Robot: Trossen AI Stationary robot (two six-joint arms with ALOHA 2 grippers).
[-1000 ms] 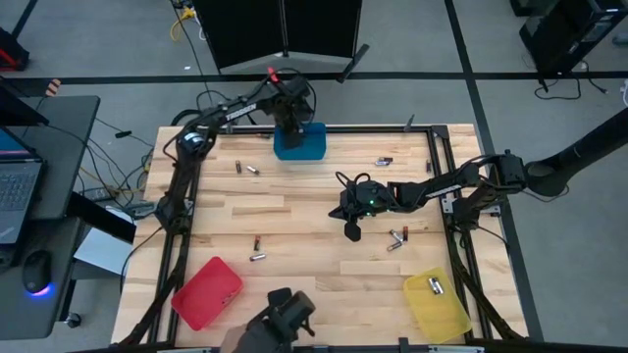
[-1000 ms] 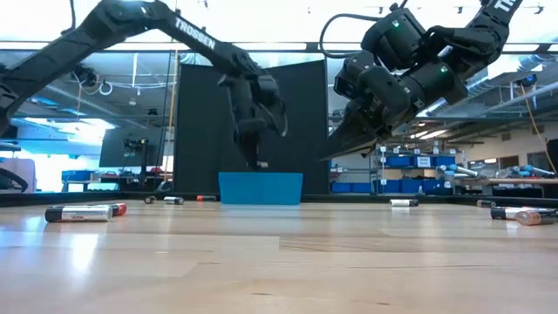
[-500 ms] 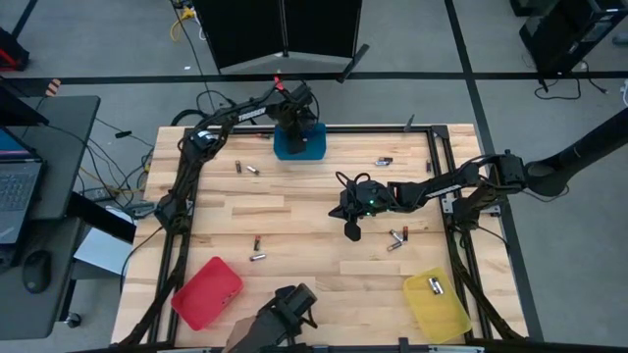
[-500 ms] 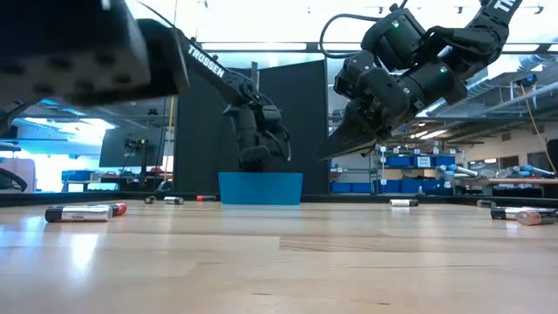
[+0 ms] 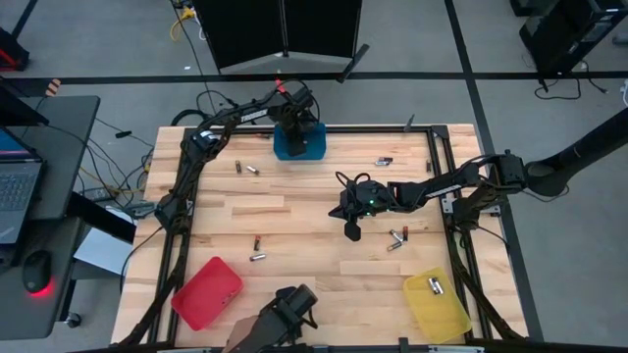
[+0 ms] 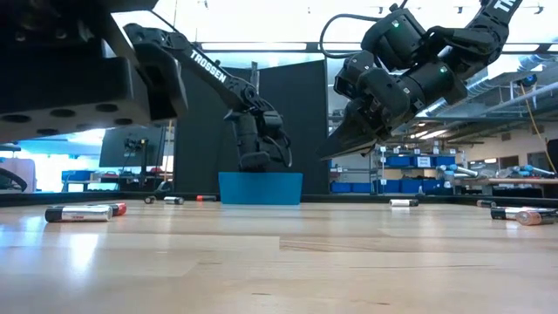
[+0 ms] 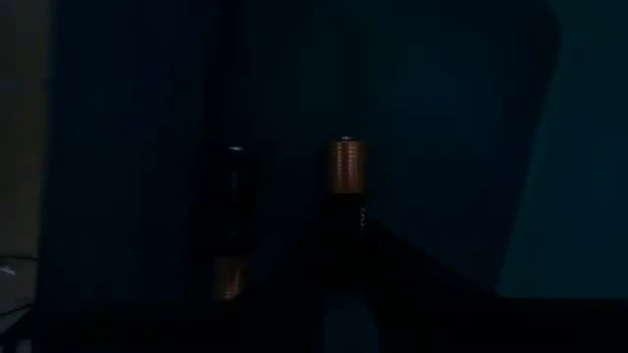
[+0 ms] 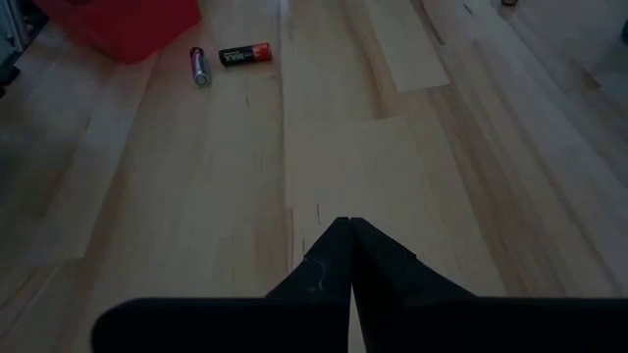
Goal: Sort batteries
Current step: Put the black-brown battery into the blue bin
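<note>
Sorting is only partly done. One battery [image 5: 435, 285] lies in the yellow bin [image 5: 437, 306], and in the left wrist view two batteries [image 7: 347, 181] show inside the blue bin [image 5: 299, 143], standing or lying I can't say in that dim light. The red bin [image 5: 207, 291] looks empty from above.

Most are left on the table [image 5: 304, 211]: a pair near the far left [image 5: 245, 169], one by the far right edge [image 5: 384, 162], two near the red bin [image 5: 257, 250], and three just beside the right gripper [image 5: 352, 231].

The left gripper [image 5: 295, 122] hangs over the blue bin; whether its claw is spread, I cannot tell. The right gripper hovers mid-table with its fingers [image 8: 339, 257] pressed together, holding nothing.

The table is pale butcher-block wood in a black frame. Beyond it are a grey floor, a desk with a laptop [image 5: 20, 201], and shelves of blue crates [image 6: 418, 161] at the back.
</note>
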